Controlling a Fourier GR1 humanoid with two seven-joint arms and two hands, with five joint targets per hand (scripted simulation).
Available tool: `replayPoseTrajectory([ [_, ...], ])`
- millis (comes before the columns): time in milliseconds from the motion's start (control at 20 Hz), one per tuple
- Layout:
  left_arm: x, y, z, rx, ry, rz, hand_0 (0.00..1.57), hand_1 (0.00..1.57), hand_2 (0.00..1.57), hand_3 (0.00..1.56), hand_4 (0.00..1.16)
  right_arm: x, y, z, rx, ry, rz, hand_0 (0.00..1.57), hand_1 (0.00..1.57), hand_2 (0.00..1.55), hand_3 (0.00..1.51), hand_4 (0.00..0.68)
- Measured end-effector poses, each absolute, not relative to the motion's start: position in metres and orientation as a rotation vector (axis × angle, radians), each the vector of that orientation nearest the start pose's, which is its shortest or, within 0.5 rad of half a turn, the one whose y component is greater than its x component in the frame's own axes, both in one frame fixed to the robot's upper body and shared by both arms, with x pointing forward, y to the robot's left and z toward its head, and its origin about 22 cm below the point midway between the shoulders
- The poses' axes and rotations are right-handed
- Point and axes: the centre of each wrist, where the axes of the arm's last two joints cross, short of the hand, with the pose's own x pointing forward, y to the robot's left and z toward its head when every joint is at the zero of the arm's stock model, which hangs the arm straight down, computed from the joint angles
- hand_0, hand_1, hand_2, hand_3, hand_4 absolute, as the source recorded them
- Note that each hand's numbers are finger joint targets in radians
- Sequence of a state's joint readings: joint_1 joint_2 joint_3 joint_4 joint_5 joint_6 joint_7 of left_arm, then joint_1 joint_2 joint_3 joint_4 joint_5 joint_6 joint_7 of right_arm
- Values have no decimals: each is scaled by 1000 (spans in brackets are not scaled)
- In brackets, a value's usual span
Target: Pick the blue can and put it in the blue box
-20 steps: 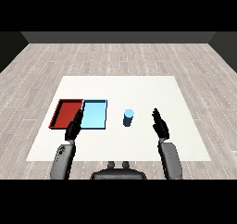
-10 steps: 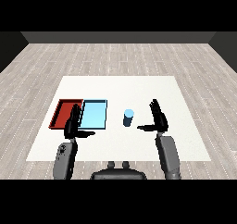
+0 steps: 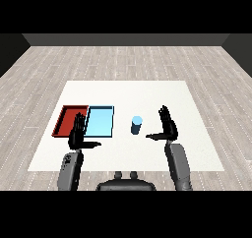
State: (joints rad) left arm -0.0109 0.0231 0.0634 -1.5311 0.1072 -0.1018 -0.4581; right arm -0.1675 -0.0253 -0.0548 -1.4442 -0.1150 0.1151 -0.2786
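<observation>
Blue can point(image 3: 137, 125) upright, long axis vertical; right hand point(image 3: 169, 126) spread wide beside it, apart.

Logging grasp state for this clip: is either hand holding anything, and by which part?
Nothing is held. The right hand is open beside the small blue cylindrical can, apart from it; the left hand is open too.

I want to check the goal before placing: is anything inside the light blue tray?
The light blue tray shows only its bare floor; the blue can stands on the table to its right. The left hand covers none of it.
</observation>
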Motion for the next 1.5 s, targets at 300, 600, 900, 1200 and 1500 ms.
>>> replayPoseTrajectory([
  [300,240,246,-3,-96,-2008,71,0,0,0,0,0,289,-237,6,184,-1849,-8,0,0,0,0,0],
  [600,247,247,-3,-104,-2004,74,0,0,0,0,0,298,-238,0,215,-1809,-23,0,0,0,0,0],
  [900,244,247,-3,-104,-2004,87,0,0,0,0,0,305,-226,-1,231,-1765,-57,0,0,0,0,0],
  [1200,247,245,1,-104,-2014,93,0,0,0,0,0,305,-220,-19,239,-1720,-86,0,0,0,0,0],
  [1500,247,252,-5,-117,-2018,110,0,0,0,0,0,312,-204,-31,243,-1678,-93,0,0,0,0,0],
])
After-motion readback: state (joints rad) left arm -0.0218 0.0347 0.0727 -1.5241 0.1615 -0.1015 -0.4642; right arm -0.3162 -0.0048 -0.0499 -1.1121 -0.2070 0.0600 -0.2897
